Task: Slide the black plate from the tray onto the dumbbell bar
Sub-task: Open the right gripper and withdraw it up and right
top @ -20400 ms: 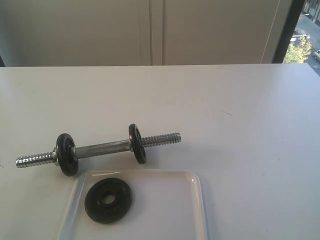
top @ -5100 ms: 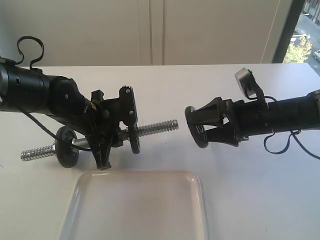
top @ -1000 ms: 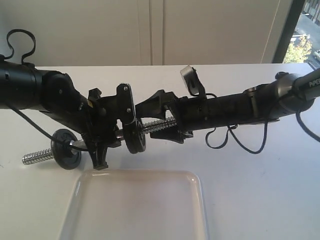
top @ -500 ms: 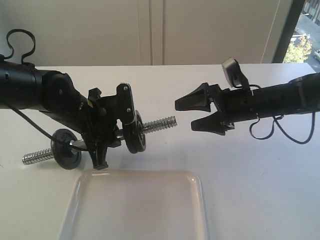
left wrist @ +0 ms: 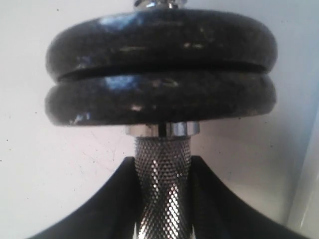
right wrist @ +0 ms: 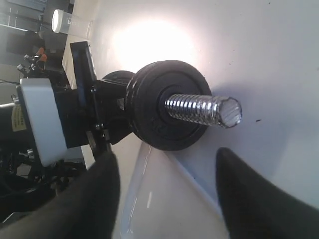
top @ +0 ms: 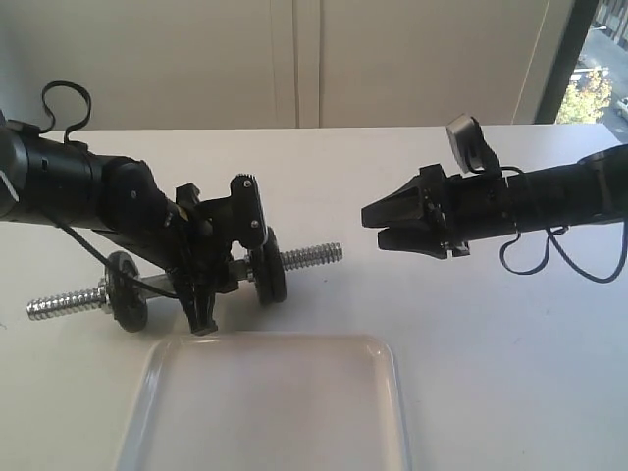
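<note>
The dumbbell bar [top: 309,257] lies roughly level just above the white table, and my left gripper [top: 224,265] is shut on its knurled middle [left wrist: 162,189]. The black plate [top: 272,278] sits on the bar, pressed against the inner disc [left wrist: 159,94]. In the left wrist view it is the farther of the two stacked discs [left wrist: 159,40]. In the right wrist view it faces me [right wrist: 169,104], with the threaded end sticking out. My right gripper [top: 375,228] hangs open and empty to the right of that end, apart from it. The tray [top: 265,402] holds nothing.
Another black disc [top: 123,289] sits near the bar's left threaded end [top: 59,302]. The tray's rim [right wrist: 164,199] lies just below the bar. Cables loop off both arms. The table's far edge meets a pale wall; a window is at the far right.
My right gripper has let go of the plate on the bar and pulled back to the right, jaws now narrower. The left arm has shifted the bar slightly left and lower.
</note>
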You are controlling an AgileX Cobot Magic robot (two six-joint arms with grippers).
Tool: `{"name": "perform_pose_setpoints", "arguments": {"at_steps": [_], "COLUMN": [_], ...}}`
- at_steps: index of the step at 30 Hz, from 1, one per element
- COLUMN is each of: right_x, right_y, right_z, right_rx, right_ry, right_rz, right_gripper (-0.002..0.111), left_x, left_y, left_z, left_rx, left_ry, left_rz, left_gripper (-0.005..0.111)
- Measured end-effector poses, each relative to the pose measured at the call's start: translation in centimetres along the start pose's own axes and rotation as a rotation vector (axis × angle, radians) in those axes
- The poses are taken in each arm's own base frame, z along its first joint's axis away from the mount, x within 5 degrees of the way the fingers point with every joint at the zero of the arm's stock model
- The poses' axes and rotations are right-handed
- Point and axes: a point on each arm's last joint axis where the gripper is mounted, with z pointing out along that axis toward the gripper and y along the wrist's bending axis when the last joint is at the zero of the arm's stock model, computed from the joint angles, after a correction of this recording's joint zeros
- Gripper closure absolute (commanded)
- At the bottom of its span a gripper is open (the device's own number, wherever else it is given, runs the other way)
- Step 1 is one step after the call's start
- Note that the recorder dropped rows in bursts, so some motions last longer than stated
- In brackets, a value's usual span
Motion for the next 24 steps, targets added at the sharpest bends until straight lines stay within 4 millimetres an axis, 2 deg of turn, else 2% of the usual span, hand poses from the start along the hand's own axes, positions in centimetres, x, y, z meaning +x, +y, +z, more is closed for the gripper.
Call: {"name": "perform_pose_setpoints", "arguments": {"at_steps": [3, 8, 12, 18, 24], "right_x": [-0.2, -0.5, -1.1, -1.7, 0.1], "right_y": [0.1, 1.0, 2.7, 7.0, 12.3], "right_z": [0.0, -0.3, -1.0, -2.8, -5.1], "right_rx": [-0.008, -0.013, -0.021, -0.023, 0.005], "right_ry": [-0.019, -0.038, -0.071, -0.119, -0.173], "right_rz": [0.01, -0.01, -0.065, -0.222, -0.36], "right_gripper": [0.108, 0.108, 0.108, 0.108, 0.108], "left_x": [0.0, 0.0, 0.0, 0.0, 0.0], "left_y": [0.0, 0.0, 0.0, 0.0, 0.0], "left_z": [0.1, 0.1, 0.1, 0.1, 0.1], "left_rx": [-0.001, -0.001, -0.002, -0.002, -0.002], "left_ry": [0.0, 0.0, -0.001, -0.001, -0.001], "left_rz": [-0.003, -0.002, -0.003, -0.003, -0.003], "left_gripper": [0.107, 0.107, 0.107, 0.107, 0.107]}}
